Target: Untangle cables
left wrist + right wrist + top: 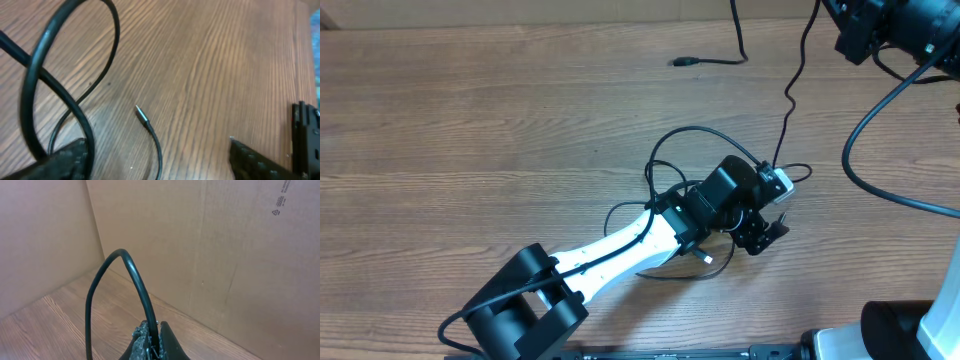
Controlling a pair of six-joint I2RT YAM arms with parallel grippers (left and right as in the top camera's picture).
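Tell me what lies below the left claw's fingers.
Left wrist view: a thin cable with a metal plug tip lies on the table below the open left claw, touching neither finger.

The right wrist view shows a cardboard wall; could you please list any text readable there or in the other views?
Cardboard wall, upper right corner: small dark print with a small symbol beside it, too small and tilted to read.
Overhead and left wrist views: no text visible.

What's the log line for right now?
left tool open near plug end | right tool shut on cable | loops lie on table
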